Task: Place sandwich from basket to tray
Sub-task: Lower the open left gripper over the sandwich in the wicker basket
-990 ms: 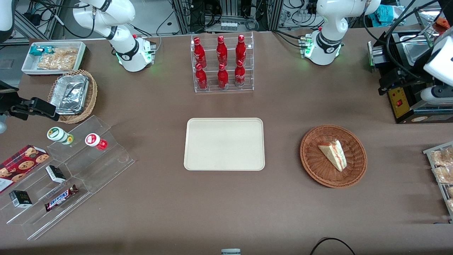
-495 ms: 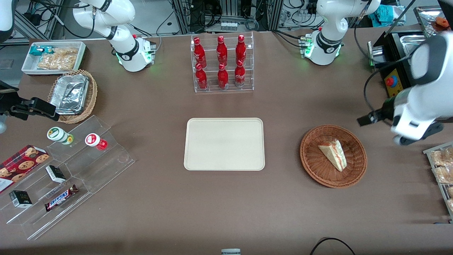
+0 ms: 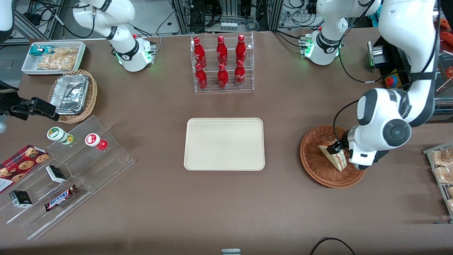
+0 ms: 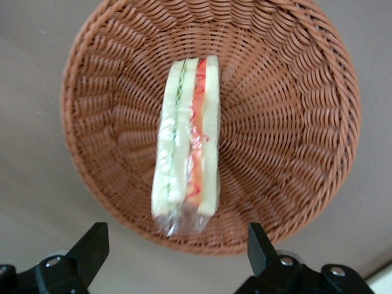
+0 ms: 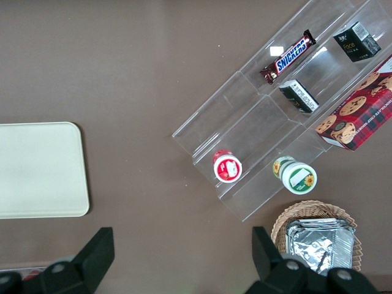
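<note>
The sandwich (image 4: 185, 138), a clear-wrapped white wedge with green and orange-red filling, lies in the round reddish-brown wicker basket (image 4: 294, 116). My left gripper (image 4: 174, 245) hangs above the basket, open, with nothing between its fingers (image 4: 92, 245). In the front view the gripper (image 3: 338, 150) sits over the sandwich (image 3: 336, 162) and hides part of it, and the basket (image 3: 311, 166) lies toward the working arm's end of the table. The cream-beige tray (image 3: 224, 143) is bare at the table's middle.
A clear rack of red bottles (image 3: 222, 63) stands farther from the front camera than the tray. A wire rack of bagged pastries (image 3: 442, 170) lies beside the basket at the table's end. A stepped acrylic display (image 3: 70, 177), a foil-container basket (image 3: 72, 95) and a white snack bin (image 3: 53, 56) sit toward the parked arm's end.
The left arm has swung in from the table's end and now hangs over the basket, gripper above the sandwich. Sandwich, basket and tray have not moved.
</note>
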### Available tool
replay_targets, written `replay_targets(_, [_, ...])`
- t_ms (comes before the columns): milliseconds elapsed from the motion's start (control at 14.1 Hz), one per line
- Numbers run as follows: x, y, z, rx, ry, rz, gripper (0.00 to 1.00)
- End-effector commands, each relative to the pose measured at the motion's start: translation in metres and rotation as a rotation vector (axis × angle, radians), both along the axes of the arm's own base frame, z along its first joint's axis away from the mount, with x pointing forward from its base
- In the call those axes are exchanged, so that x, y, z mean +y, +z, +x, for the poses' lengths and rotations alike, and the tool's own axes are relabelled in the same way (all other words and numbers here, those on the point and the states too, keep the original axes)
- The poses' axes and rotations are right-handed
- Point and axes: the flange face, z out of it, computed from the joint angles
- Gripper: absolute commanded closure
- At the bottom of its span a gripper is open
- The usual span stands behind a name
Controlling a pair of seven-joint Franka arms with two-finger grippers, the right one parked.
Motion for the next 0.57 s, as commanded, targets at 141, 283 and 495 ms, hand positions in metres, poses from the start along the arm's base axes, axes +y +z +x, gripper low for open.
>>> replay_targets(141, [0.007, -0.034, -0.004, -0.047, 0.061, 0.019, 0.0])
replay_targets(283, [0.008, -0.05, -0.006, -0.055, 0.063, 0.015, 0.0])
replay_targets(495, [0.016, -0.078, -0.007, -0.074, 0.076, 0.014, 0.0])
